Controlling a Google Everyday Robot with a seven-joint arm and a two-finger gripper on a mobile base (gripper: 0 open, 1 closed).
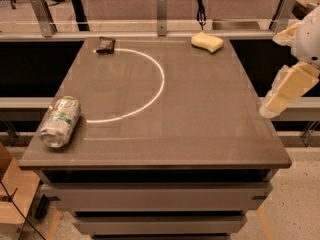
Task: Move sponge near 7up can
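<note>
The gripper (286,91) hangs at the right edge, its grip unreadable; the sponge (207,42) lies upper right on the worktop (200,129), the 7up can (60,121) lower left. A good reach likely descends squarely over the sponge, closing across its narrower side.
</note>
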